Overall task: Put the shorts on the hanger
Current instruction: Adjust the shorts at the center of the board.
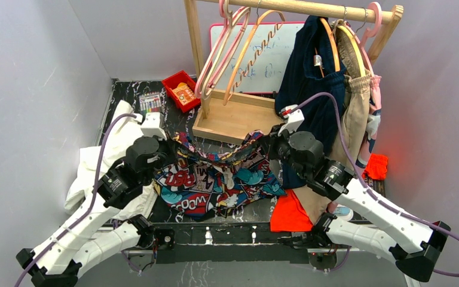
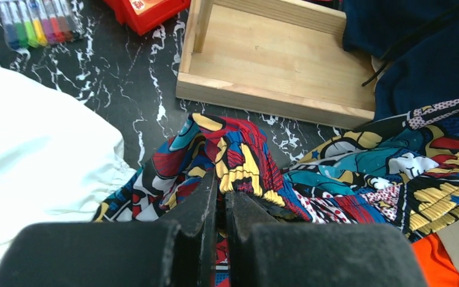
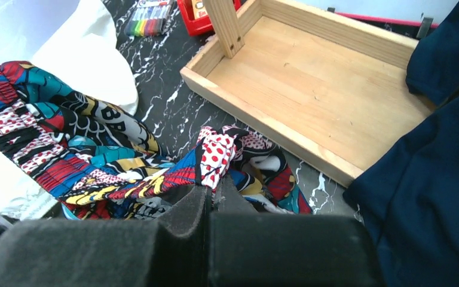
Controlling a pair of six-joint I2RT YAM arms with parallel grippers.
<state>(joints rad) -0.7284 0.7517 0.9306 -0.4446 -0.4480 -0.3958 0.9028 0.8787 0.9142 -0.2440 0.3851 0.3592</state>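
Note:
The comic-print shorts (image 1: 215, 179) hang stretched between my two grippers above the dark marble table, the waistband sagging in the middle. My left gripper (image 1: 170, 142) is shut on the left end of the waistband (image 2: 239, 161). My right gripper (image 1: 264, 143) is shut on the right end, on a red-dotted fold (image 3: 218, 156). The light-orange hanger (image 1: 252, 51) with the zigzag lower bar hangs on the wooden rail at the back, between the pink hangers and the dark navy garment, apart from both grippers.
A wooden rack base (image 1: 230, 116) stands just behind the shorts. A red box (image 1: 181, 89) and markers (image 1: 150, 101) lie at back left. A white cloth (image 1: 104, 155) lies left, an orange cloth (image 1: 290, 212) front right. Navy (image 1: 308, 78) and beige garments hang at right.

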